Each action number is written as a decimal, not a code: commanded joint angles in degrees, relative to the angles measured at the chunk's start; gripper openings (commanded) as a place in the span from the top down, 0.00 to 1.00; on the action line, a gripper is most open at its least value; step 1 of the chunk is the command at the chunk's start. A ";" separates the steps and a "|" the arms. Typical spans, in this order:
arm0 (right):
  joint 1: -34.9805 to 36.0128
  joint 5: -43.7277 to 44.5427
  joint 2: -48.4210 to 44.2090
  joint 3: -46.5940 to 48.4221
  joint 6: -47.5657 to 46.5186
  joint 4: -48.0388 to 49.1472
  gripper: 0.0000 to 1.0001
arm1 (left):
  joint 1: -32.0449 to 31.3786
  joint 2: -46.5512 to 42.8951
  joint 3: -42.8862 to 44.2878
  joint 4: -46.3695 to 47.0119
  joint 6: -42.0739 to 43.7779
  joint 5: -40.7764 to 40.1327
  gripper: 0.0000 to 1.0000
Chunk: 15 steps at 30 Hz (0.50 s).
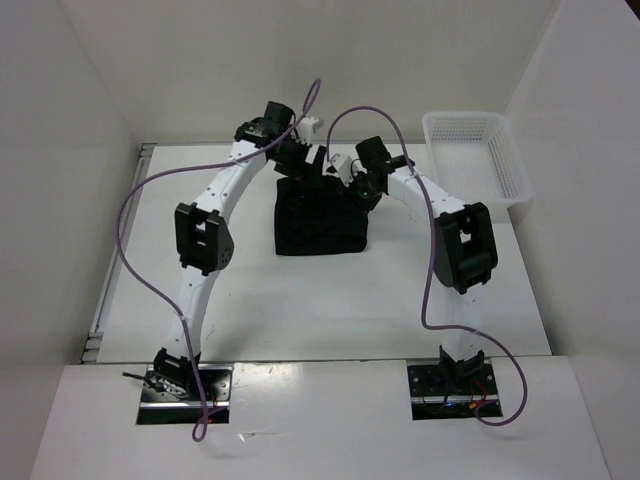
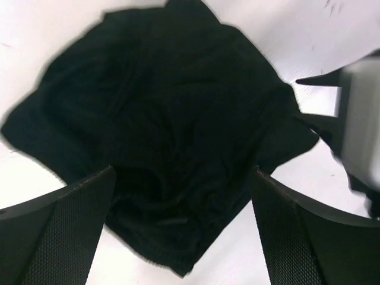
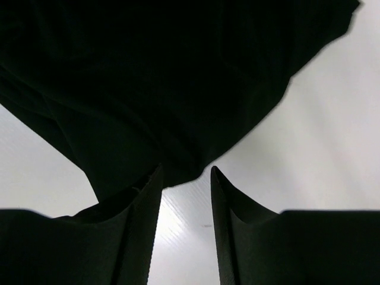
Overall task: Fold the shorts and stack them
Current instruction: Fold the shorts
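Observation:
The black shorts (image 1: pixel 320 218) lie as a folded, roughly square bundle in the middle of the table. Both grippers hover over its far edge. My left gripper (image 1: pixel 303 163) is wide open; in the left wrist view its fingers (image 2: pixel 71 225) stand on either side of the rumpled shorts (image 2: pixel 166 136) below, with nothing held. My right gripper (image 1: pixel 350 183) is at the bundle's far right corner. In the right wrist view its jaws are parted round bare table, and the right gripper (image 3: pixel 186 173) sits at the hem of the shorts (image 3: pixel 148 77) without gripping it.
A white mesh basket (image 1: pixel 488 202) stands at the back right of the table. White walls close in the table at left, back and right. Purple cables arc over both arms. The right gripper's body (image 2: pixel 356 119) shows in the left wrist view.

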 commanded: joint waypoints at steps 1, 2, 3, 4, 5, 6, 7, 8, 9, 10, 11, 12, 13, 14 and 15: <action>-0.73 -5.99 1.19 2.69 -2.75 0.27 0.56 | 2.64 5.72 2.75 -3.56 0.19 -1.30 0.00; -0.73 -7.48 1.19 2.69 -3.54 -0.43 0.55 | 2.64 6.34 2.76 -3.56 0.19 -2.86 0.00; -0.73 -8.28 1.89 2.69 -4.07 -1.22 0.55 | 2.64 7.21 2.76 -3.56 0.19 -4.10 0.00; -0.73 -9.07 1.90 2.69 -4.08 -1.23 0.55 | 2.64 7.22 2.76 -3.56 0.19 -5.33 0.00; -0.73 -10.47 1.90 2.69 -4.08 -2.01 0.54 | 2.64 8.00 2.76 -3.56 0.19 -7.51 0.00; -0.73 -10.48 1.90 2.69 -4.08 -2.02 0.53 | 2.64 8.01 2.76 -3.56 0.19 -8.75 0.00; -0.73 -11.35 2.42 2.69 -4.60 -2.02 0.53 | 2.64 8.01 1.98 -3.56 0.19 -9.64 0.00; -0.73 -11.36 2.42 2.69 -4.60 -2.63 0.53 | 2.64 8.01 1.97 -3.56 0.19 -10.17 0.00; -0.73 -11.36 2.95 2.69 -5.12 -2.64 0.53 | 2.64 8.01 1.27 -3.56 0.19 -10.17 0.00; -0.73 -11.88 2.95 2.69 -5.13 -2.64 0.53 | 2.64 8.01 0.57 -3.56 0.19 -10.17 0.00; -0.73 -11.89 3.56 2.69 -5.13 -2.64 0.53 | 2.64 8.01 0.56 -3.56 0.19 -9.48 0.03; -0.73 -11.89 3.57 2.69 -5.65 -2.64 0.53 | 2.64 8.01 -0.05 -3.56 0.19 -8.69 0.06; -0.73 -11.89 4.18 2.69 -5.66 -2.64 0.53 | 2.64 8.01 -0.05 -3.56 0.19 -8.68 0.10; -0.73 -11.89 4.18 2.17 -5.66 -2.64 0.53 | 2.64 8.01 -0.05 -4.08 0.19 -7.98 0.15; -0.73 -11.89 4.18 2.17 -5.66 -2.64 0.53 | 2.64 8.01 -0.05 -4.09 0.19 -7.37 0.26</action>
